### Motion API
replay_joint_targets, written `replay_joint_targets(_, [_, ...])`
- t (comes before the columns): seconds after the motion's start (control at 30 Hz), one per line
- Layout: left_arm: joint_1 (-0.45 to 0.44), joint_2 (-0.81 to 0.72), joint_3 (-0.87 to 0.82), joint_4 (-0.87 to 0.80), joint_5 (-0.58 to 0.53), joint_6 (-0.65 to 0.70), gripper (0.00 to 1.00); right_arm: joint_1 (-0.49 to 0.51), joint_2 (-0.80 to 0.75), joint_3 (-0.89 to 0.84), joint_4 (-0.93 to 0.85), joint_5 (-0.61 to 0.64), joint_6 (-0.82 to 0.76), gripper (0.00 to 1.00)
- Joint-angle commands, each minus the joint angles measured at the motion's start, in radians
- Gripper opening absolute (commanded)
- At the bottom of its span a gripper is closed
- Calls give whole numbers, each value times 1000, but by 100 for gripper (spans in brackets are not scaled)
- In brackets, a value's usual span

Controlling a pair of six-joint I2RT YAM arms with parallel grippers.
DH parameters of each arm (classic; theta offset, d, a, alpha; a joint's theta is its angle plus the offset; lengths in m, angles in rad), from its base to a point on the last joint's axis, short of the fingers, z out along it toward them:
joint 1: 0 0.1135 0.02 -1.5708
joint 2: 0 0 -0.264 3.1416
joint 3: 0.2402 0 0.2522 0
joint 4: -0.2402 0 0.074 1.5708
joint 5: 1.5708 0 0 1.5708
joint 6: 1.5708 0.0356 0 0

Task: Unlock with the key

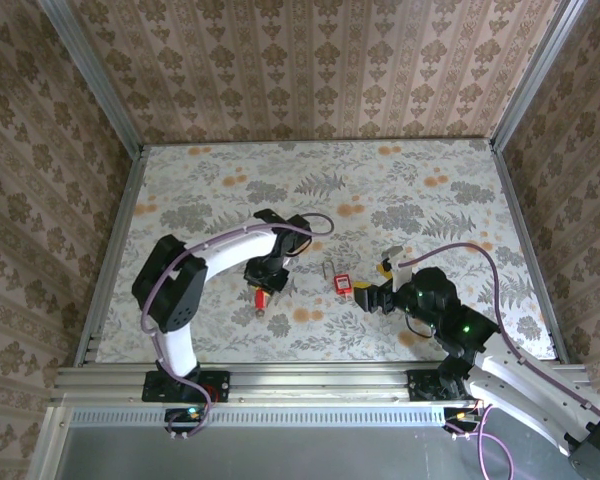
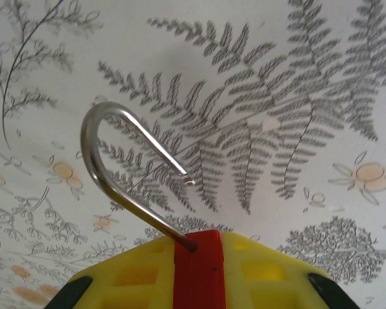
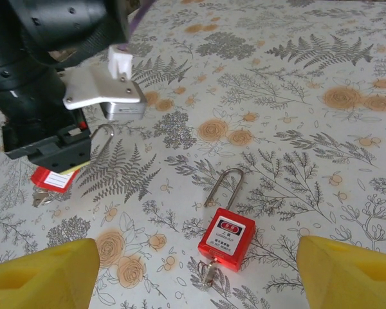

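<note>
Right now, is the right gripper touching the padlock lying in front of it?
Apart. The right wrist view shows it: the yellow fingers sit at the lower corners, with bare tablecloth between each one and the padlock.

The square red plastic padlock [image 3: 227,239] on the table has a smooth, faintly glossy body and a polished metal shackle [image 3: 224,187]. The small key [image 3: 208,273] at its base is dull silver metal. Around it the fern-printed table covering [image 3: 296,84] looks matt. Left of it, a second red plastic padlock [image 2: 199,264] shows a mirror-bright shackle [image 2: 110,109] between the matt yellow plastic fingers [image 2: 132,280] of the left gripper [image 2: 199,290].
</note>
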Motion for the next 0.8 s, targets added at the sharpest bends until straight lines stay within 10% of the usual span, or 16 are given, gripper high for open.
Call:
replay_joint_targets(0.0, [-16, 39, 61, -59, -11, 20, 2, -1, -27, -13, -8, -21, 29, 81])
replay_joint_targets(0.77, [-71, 210, 211, -31, 95, 43, 35, -1, -158, -21, -116, 9, 42, 81])
